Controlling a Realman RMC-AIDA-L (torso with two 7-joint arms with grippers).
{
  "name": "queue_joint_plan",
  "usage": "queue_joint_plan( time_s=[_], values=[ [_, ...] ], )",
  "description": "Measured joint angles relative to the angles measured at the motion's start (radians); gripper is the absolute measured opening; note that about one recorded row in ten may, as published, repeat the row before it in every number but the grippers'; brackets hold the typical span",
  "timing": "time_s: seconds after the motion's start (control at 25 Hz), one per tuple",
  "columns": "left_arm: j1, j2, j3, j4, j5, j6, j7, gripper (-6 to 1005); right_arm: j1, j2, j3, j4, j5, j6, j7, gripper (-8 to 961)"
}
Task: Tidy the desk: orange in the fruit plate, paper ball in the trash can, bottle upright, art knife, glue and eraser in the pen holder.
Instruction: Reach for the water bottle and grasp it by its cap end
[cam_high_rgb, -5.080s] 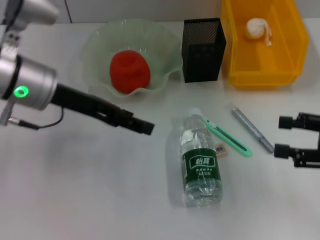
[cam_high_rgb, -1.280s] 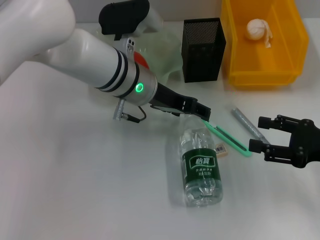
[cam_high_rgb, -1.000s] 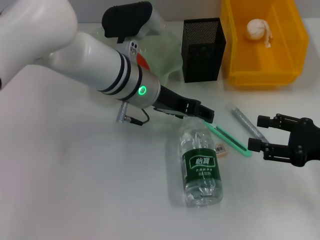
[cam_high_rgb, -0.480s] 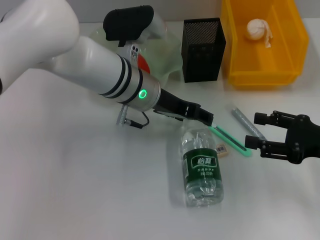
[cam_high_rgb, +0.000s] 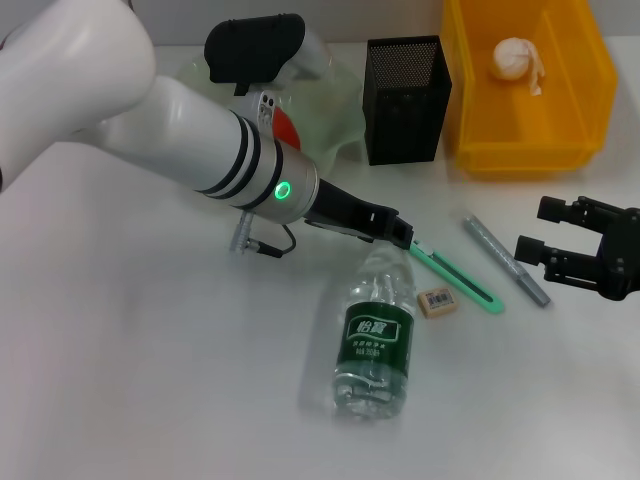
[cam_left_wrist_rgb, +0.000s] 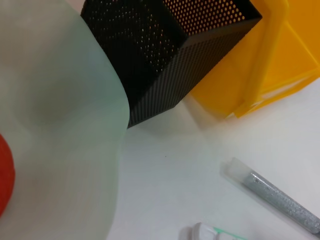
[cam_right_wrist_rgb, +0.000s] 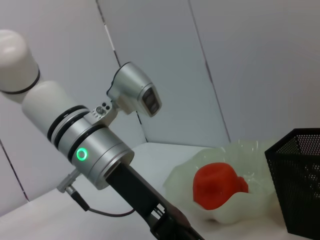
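The clear bottle (cam_high_rgb: 374, 335) with a green label lies on its side, its base swung toward me. My left gripper (cam_high_rgb: 399, 234) sits right at its cap end, and the cap is hidden beneath it. The green art knife (cam_high_rgb: 457, 277), the tan eraser (cam_high_rgb: 436, 301) and the grey glue stick (cam_high_rgb: 505, 260) (cam_left_wrist_rgb: 276, 196) lie to the right of the bottle. My right gripper (cam_high_rgb: 537, 228) hangs open and empty beside the glue. The orange (cam_high_rgb: 287, 124) (cam_right_wrist_rgb: 218, 185) rests in the fruit plate (cam_high_rgb: 338, 98). The paper ball (cam_high_rgb: 513, 56) lies in the yellow trash can (cam_high_rgb: 525, 160).
The black mesh pen holder (cam_high_rgb: 404, 98) (cam_left_wrist_rgb: 165, 55) stands between the plate and the yellow bin. My white left arm (cam_high_rgb: 190, 135) reaches across the plate and covers most of it. White tabletop stretches to the left and front of the bottle.
The bottle has pivoted, its base swinging left, which uncovers the eraser. The left gripper shifted slightly left at the cap. The right gripper pulled back to the right and a little away.
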Motion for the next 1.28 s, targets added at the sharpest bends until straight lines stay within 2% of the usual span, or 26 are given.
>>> queue_joint_plan(
  time_s=[0.16, 0.96, 1.16, 1.28],
  values=[
    [0.004, 0.000, 0.000, 0.000, -0.001, -0.002, 0.012, 483, 0.000, 0.000, 0.002, 0.003, 0.000, 0.000, 0.000, 784],
    [0.032, 0.000, -0.011, 0.007, -0.041, 0.004, 0.157, 446, -0.005, 0.002, 0.076, 0.007, 0.003, -0.010, -0.004, 784],
    [0.068, 0.005, -0.017, 0.046, -0.060, 0.021, 0.208, 442, -0.004, 0.002, 0.085, 0.011, 0.011, -0.009, -0.011, 784],
    [0.105, 0.008, -0.065, 0.082, -0.080, 0.042, 0.247, 437, -0.002, 0.001, 0.093, 0.033, 0.023, -0.007, -0.024, 784]
  ],
)
